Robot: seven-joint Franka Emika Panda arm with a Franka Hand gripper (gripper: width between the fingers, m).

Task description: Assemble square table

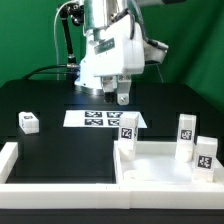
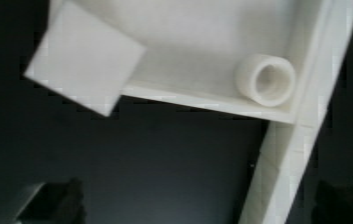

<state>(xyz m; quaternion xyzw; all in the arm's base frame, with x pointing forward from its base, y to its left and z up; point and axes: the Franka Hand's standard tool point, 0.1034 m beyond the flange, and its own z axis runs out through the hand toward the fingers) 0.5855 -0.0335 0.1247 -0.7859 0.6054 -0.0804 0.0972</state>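
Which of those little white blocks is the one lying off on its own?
Start at the white square tray-like top at the exterior view's right, where three legs stand. Look across the black table to the exterior view's left: the lone leg lies there, beyond the low white border wall.

The arm (image 1: 108, 45) is white and blocky with grey joints; black cables run behind it. Its gripper (image 1: 118, 94) has short grey fingers (image 1: 124, 96), seemingly dark-tipped in the blurred wrist view.

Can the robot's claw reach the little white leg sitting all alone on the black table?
Probably yes. The gripper hangs open above the black table, and the leg lies by itself on the table with nothing between them.
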